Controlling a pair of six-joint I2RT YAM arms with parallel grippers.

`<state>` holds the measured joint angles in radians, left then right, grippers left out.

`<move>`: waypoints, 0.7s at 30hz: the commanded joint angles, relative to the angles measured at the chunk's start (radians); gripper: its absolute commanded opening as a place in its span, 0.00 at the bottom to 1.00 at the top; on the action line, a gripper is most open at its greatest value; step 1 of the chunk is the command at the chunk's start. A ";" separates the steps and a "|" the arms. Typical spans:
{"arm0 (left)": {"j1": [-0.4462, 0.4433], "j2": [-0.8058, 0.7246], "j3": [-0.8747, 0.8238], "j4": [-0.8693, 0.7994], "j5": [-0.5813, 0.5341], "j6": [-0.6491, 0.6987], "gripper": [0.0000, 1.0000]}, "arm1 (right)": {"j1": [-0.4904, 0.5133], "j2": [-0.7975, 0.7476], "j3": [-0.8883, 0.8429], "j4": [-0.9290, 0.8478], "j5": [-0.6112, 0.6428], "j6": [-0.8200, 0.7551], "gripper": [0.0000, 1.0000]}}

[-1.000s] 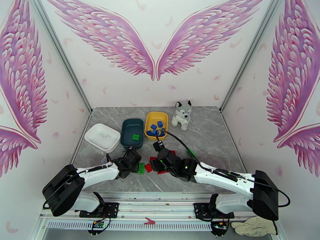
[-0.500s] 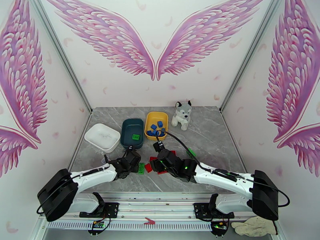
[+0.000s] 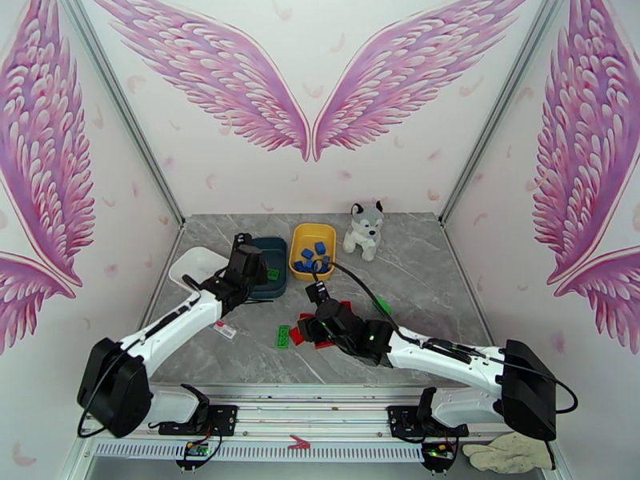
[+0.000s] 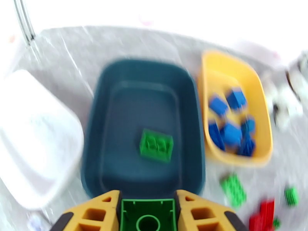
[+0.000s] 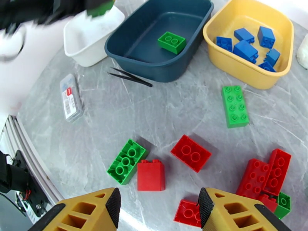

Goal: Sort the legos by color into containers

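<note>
My left gripper (image 4: pixel 148 224) is shut on a green lego (image 4: pixel 148 214) and hangs over the near rim of the dark teal container (image 4: pixel 96 124), which holds one green lego (image 4: pixel 156 145). From above, the left gripper (image 3: pixel 244 259) sits at that container's (image 3: pixel 276 246) left edge. Several blue legos (image 5: pixel 250 45) lie in the yellow container (image 5: pixel 215 24). The white container (image 5: pixel 82 43) holds no bricks. My right gripper (image 5: pixel 158 206) is open above loose red legos (image 5: pixel 190 153) and green legos (image 5: pixel 126 161) on the table.
Black tweezers (image 5: pixel 131 77) lie in front of the teal container. A small clear case with a red label (image 5: pixel 70 97) rests to the left. A plush husky (image 3: pixel 366 228) sits at the back right. A long green brick (image 5: pixel 235 106) lies near the yellow container.
The left arm swung from the table's front middle up and back to the teal container, its jaws closing on a green lego. The right arm stayed almost still.
</note>
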<state>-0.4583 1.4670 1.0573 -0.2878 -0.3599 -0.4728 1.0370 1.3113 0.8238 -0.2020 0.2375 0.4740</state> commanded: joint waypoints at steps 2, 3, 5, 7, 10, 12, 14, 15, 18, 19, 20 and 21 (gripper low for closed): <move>0.030 0.203 0.170 -0.022 0.016 0.054 0.30 | -0.006 0.005 -0.021 0.030 0.020 0.003 0.61; 0.032 0.241 0.200 -0.026 0.013 0.056 0.30 | -0.006 0.003 -0.023 0.031 0.021 0.005 0.61; 0.040 0.316 0.256 -0.018 0.005 0.057 0.30 | -0.007 -0.001 -0.030 0.026 0.025 0.007 0.61; 0.052 0.366 0.286 -0.012 0.005 0.052 0.30 | -0.008 -0.010 -0.041 0.027 0.028 0.008 0.61; 0.057 0.409 0.321 -0.026 0.002 0.054 0.41 | -0.010 -0.031 -0.064 0.030 0.035 0.009 0.62; 0.057 0.400 0.322 -0.031 -0.009 0.059 0.60 | -0.012 -0.046 -0.076 0.034 0.037 0.009 0.63; 0.052 0.365 0.304 -0.030 -0.021 0.063 0.74 | -0.017 -0.062 -0.089 0.030 0.038 0.005 0.65; 0.048 0.347 0.294 -0.032 -0.027 0.065 0.77 | -0.020 -0.069 -0.094 0.027 0.040 0.005 0.66; 0.029 0.276 0.254 -0.038 -0.050 0.072 0.81 | -0.027 -0.094 -0.109 0.022 0.040 0.003 0.67; 0.019 0.250 0.241 -0.043 -0.056 0.074 0.81 | -0.029 -0.102 -0.116 0.021 0.040 0.005 0.68; 0.009 0.226 0.212 -0.051 -0.061 0.074 0.82 | -0.031 -0.111 -0.123 0.022 0.040 0.006 0.68; -0.002 0.202 0.192 -0.059 -0.064 0.075 0.82 | -0.031 -0.118 -0.131 0.024 0.040 0.007 0.69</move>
<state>-0.4320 1.7733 1.2930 -0.3119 -0.3927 -0.4129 1.0145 1.2243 0.7181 -0.1822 0.2569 0.4751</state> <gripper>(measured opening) 0.819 0.687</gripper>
